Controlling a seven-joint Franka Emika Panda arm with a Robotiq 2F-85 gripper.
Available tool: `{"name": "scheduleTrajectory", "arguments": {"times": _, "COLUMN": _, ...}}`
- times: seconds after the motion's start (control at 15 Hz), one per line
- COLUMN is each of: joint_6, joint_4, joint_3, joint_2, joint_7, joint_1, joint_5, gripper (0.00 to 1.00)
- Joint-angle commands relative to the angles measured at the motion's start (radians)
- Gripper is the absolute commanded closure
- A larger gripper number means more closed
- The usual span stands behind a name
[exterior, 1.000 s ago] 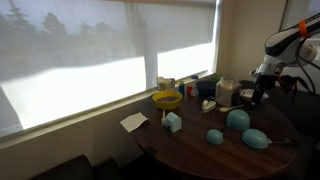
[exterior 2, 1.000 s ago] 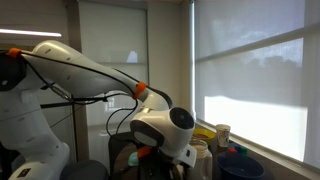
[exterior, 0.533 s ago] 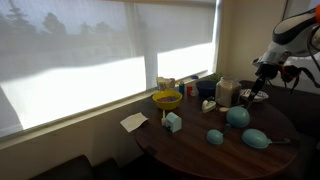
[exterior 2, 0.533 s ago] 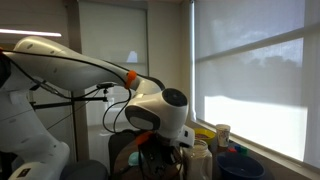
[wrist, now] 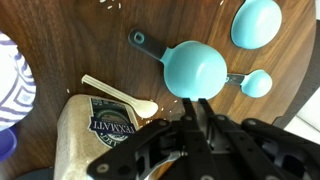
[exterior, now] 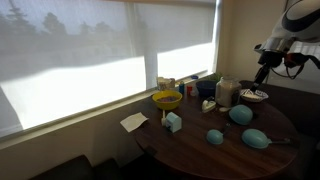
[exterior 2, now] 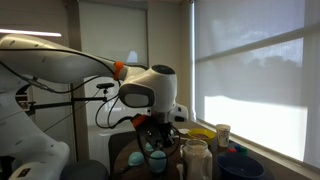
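My gripper (wrist: pixel 195 101) is nearly shut, most likely on something thin, hanging high above the round dark wooden table (wrist: pixel 90 40). Right below it in the wrist view lies a large teal measuring cup (wrist: pixel 195 68) with a dark handle. A small teal cup (wrist: pixel 256 83) and a mid-sized one (wrist: pixel 256 22) lie beside it. A pale spoon (wrist: pixel 118 96) rests next to a labelled jar (wrist: pixel 95 130). In an exterior view the gripper (exterior: pixel 263 72) hovers near the jar (exterior: pixel 226 92) and a patterned bowl (exterior: pixel 252 96). In an exterior view the gripper (exterior 2: pixel 155 140) points down.
A yellow bowl (exterior: pixel 167 99), a small light-blue box (exterior: pixel 172 122) and a white napkin (exterior: pixel 134 122) sit toward the window side of the table. Teal cups (exterior: pixel 239 116) lie near the front edge. A blue-striped plate (wrist: pixel 12 100) is at the wrist view's left edge.
The arm has lifted up and away from the table by the jar and bowl; the gripper stayed nearly shut.
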Motion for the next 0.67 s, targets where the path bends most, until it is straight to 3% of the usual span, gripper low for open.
{"name": "scheduleTrajectory", "arguments": {"times": 0.0, "joint_6": -0.004, "joint_4": 0.007, "joint_3": 0.063, "joint_2": -0.052, "joint_7": 0.087, "joint_1": 0.010, "joint_5": -0.118, "gripper": 0.97}}
{"name": "scheduleTrajectory", "arguments": {"times": 0.13, "joint_6": -0.009, "joint_4": 0.013, "joint_3": 0.080, "joint_2": -0.056, "joint_7": 0.106, "joint_1": 0.026, "joint_5": -0.157, "gripper": 0.97}}
{"name": "scheduleTrajectory", "arguments": {"times": 0.2, "joint_6": -0.018, "joint_4": 0.015, "joint_3": 0.078, "joint_2": -0.056, "joint_7": 0.099, "joint_1": 0.039, "joint_5": -0.165, "gripper": 0.75}}
{"name": "scheduleTrajectory", "arguments": {"times": 0.27, "joint_6": -0.032, "joint_4": 0.019, "joint_3": 0.064, "joint_2": -0.048, "joint_7": 0.083, "joint_1": 0.054, "joint_5": -0.154, "gripper": 0.62}}
{"name": "scheduleTrajectory", "arguments": {"times": 0.6, "joint_6": -0.114, "joint_4": 0.013, "joint_3": 0.000, "joint_2": -0.008, "joint_7": 0.016, "joint_1": 0.057, "joint_5": -0.159, "gripper": 0.29}}
